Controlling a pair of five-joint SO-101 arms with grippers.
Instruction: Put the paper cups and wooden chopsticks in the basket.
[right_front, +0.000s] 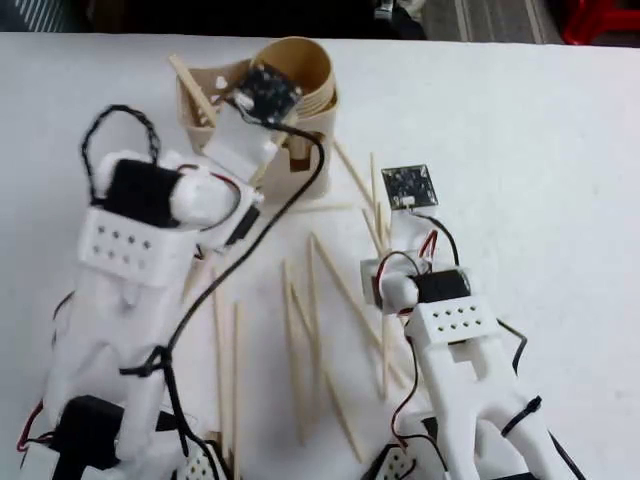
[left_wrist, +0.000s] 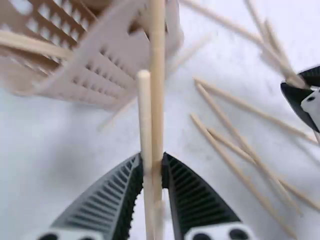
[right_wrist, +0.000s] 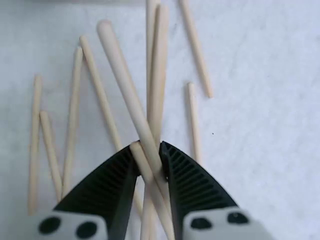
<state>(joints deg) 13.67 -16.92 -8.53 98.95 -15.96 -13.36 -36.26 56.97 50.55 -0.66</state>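
My right jaws are clamped on crossed chopsticks (right_wrist: 131, 102), among loose sticks (right_front: 314, 310) scattered on the bench (right_front: 520, 140). Farther out, my left jaws pinch two chopsticks (left_wrist: 157, 90) just beside the basket (left_wrist: 95, 70), which holds paper cups (right_front: 305, 65).

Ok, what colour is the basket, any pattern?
The basket is beige, its walls a grid of small holes; clearest in the left wrist view.
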